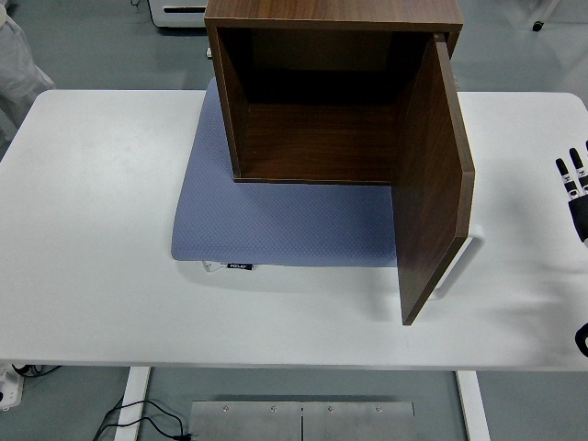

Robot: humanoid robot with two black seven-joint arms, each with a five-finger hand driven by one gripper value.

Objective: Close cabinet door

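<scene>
A dark wooden cabinet (322, 101) stands on a blue-grey mat (276, 220) at the back middle of the white table (92, 230). Its door (432, 175), hinged on the right, swings out toward me and stands wide open, showing an empty inside. A white handle (457, 264) shows behind the door's lower edge. My right hand (576, 188) is at the right picture edge, well right of the door, fingers straight and spread, holding nothing. The left arm is out of view.
A whitish plastic bag (14, 64) shows at the top left corner. A white unit (179, 11) stands on the floor beyond the table. Cables (138, 418) lie on the floor below the near edge.
</scene>
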